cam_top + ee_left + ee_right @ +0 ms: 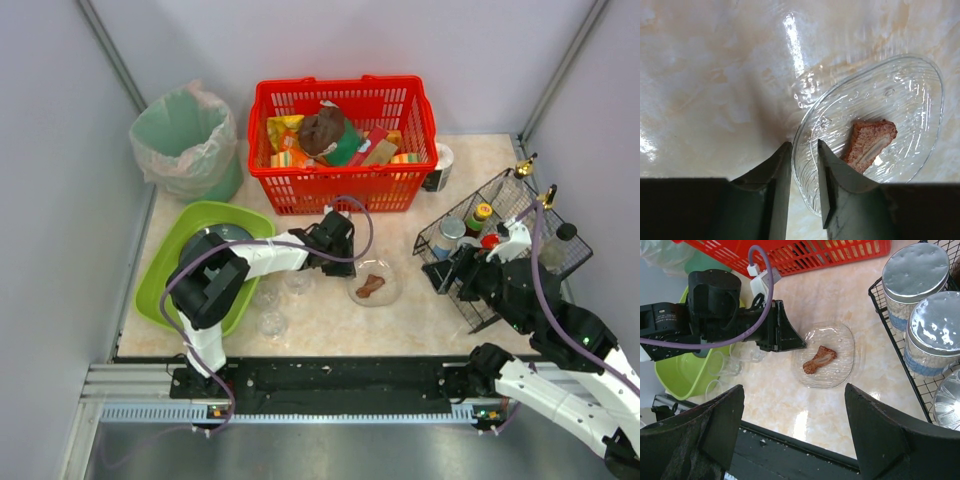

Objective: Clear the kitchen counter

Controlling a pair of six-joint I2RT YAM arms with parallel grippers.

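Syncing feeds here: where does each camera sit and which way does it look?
Top external: above and behind, looking down on the counter; left arm and right arm show.
Left wrist: wrist-mounted, looking down past the left gripper at the dish.
Right wrist: wrist-mounted, looking left past the right gripper at the left arm.
Shared: all three show the dish.

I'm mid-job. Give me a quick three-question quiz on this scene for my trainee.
1. True or false: a piece of food lies in the dish.
2. The basket stands at which edge of the counter? A near, B far, C right.
3. Fill in: the left gripper has its fingers on either side of the dish's ____.
Key: 1 true; 2 B; 3 rim.
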